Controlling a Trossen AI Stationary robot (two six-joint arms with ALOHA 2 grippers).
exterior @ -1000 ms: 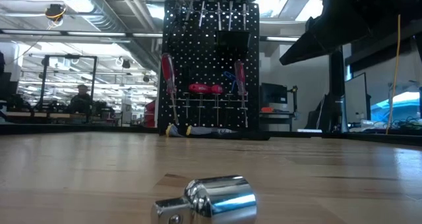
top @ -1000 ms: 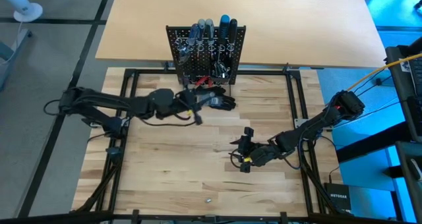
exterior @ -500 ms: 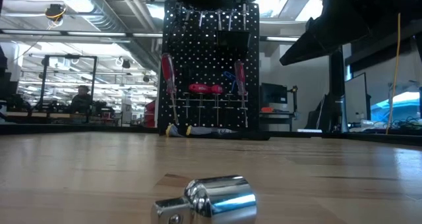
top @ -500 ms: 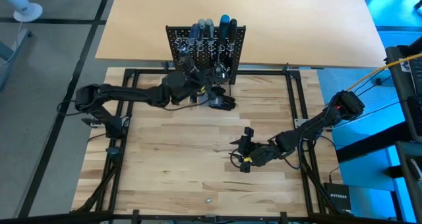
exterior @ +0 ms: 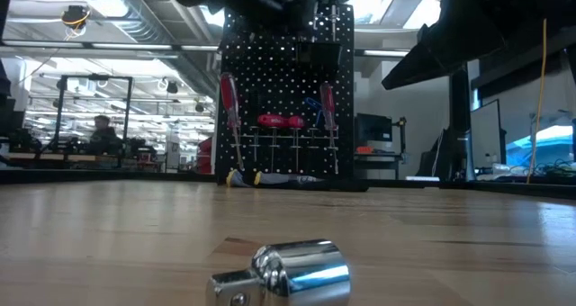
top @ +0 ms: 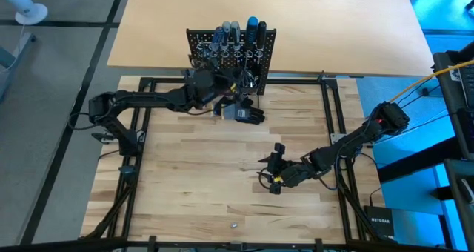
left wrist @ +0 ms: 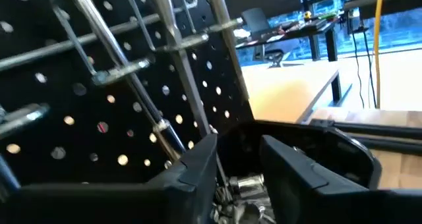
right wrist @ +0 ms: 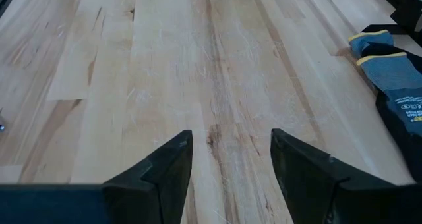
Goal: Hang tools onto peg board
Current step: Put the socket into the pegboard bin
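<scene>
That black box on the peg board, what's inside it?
The left claw hangs above the black box on the peg board. Shiny silver metal pieces show inside; the claw's fingers cover the rest.

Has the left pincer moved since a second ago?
Yes. In the high view the left pincer has travelled from the open tabletop up to the peg board, now right at its black bin.

The black perforated board (top: 229, 59) stands upright at the table's far edge; screwdrivers (top: 235, 31) sit in its rings, and one silver piece (exterior: 286, 272) lies on the wood.
</scene>
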